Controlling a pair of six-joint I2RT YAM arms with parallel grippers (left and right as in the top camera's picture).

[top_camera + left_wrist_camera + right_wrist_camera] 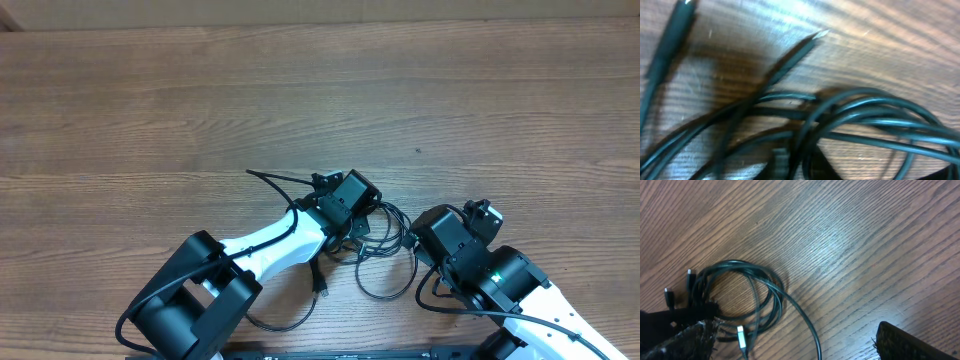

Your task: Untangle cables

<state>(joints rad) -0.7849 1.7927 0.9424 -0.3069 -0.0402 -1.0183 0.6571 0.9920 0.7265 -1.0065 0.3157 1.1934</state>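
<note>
The cables [388,238] lie as a tangle of thin black loops at the table's near middle. One strand trails down-left toward the near edge. My left gripper [352,220] is down on the left side of the tangle. In the left wrist view it [800,169] is shut on the cables [865,112], with strands running between the jaws at the bottom edge. My right gripper [428,242] hangs open just right of the tangle. In its wrist view it [795,347] has one strand of the cables [747,287] crossing between the wide-apart fingers [905,342], touching neither.
A silver-tipped plug [741,337] and two small plugs [669,297] lie by the loop. Another plug end [320,283] rests beside the left arm [270,245]. Bare wooden table [300,90] stretches across the far half.
</note>
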